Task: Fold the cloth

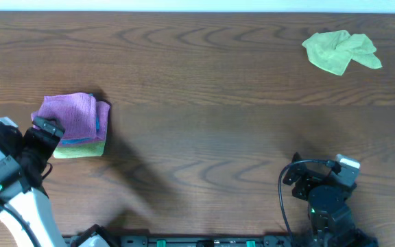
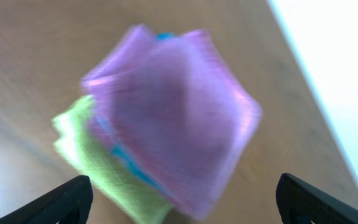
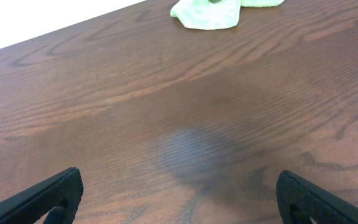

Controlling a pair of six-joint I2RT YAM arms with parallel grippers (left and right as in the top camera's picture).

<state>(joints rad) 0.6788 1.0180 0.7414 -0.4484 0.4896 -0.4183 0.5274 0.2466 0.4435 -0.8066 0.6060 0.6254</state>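
A crumpled light green cloth (image 1: 340, 51) lies at the far right of the table; the right wrist view shows it (image 3: 207, 14) far ahead. A stack of folded cloths, purple (image 1: 74, 115) on top of blue and green, sits at the left; it fills the left wrist view (image 2: 179, 118), blurred. My left gripper (image 1: 46, 128) is open and empty, at the stack's near left edge (image 2: 182, 199). My right gripper (image 1: 314, 180) is open and empty over bare table near the front right (image 3: 179, 196).
The wooden table (image 1: 204, 130) runs to a white far edge (image 1: 197, 5). Arm bases and cables sit along the front edge (image 1: 184, 241).
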